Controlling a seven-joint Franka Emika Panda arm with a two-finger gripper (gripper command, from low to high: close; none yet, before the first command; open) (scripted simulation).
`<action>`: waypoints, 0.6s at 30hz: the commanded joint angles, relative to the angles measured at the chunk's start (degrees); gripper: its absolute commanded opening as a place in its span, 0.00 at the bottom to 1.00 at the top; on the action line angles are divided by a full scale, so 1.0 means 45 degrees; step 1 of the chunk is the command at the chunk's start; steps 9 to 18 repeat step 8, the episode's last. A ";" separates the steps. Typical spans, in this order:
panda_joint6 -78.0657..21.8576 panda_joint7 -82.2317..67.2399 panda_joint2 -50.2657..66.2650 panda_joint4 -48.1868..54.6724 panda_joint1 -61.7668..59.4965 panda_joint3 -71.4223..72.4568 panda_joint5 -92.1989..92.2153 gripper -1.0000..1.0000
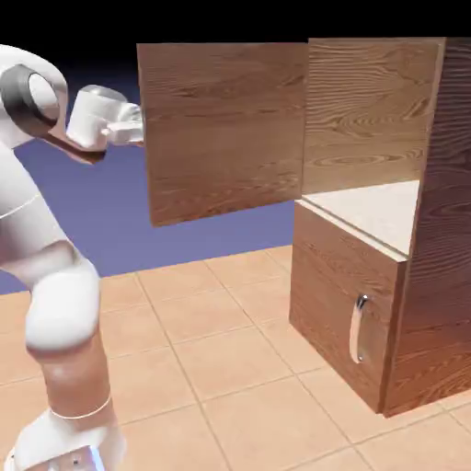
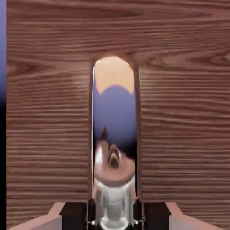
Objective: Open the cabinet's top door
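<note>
The tall reddish-brown grained wood cabinet (image 1: 423, 221) stands at the exterior view's right, and its larger top door (image 1: 225, 129) is swung wide open, the panel standing upright and jutting out from the hinge edge toward the view's left; the pale inner shelf (image 1: 377, 210) lies bare behind it; the shorter lower door (image 1: 336, 299) is closed, its small curved silver handle (image 1: 358, 328) upright. The white arm's gripper (image 1: 138, 124) meets the door's far free edge, its fingers hidden behind the wood from here. The hand view fills that gap: wood grain all around, the long curved silver bar handle (image 2: 114, 143) running straight up the middle, mirror-bright; the gripper (image 2: 114, 213) is clamped on it, fingertips (image 2: 91, 212) hugging either side.
</note>
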 commanded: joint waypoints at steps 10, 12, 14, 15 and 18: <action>-0.0211 -0.0585 -0.1009 0.1380 -0.3695 0.2952 0.0706 0.00; -0.0211 -0.0585 -0.1009 0.1380 -0.3695 0.2952 0.0706 0.00; -0.0211 -0.0585 -0.1009 0.1380 -0.3695 0.2952 0.0706 0.00; -0.0211 -0.0585 -0.1009 0.1380 -0.3695 0.2952 0.0706 0.00; -0.0211 -0.0585 -0.1009 0.1380 -0.3695 0.2952 0.0706 0.00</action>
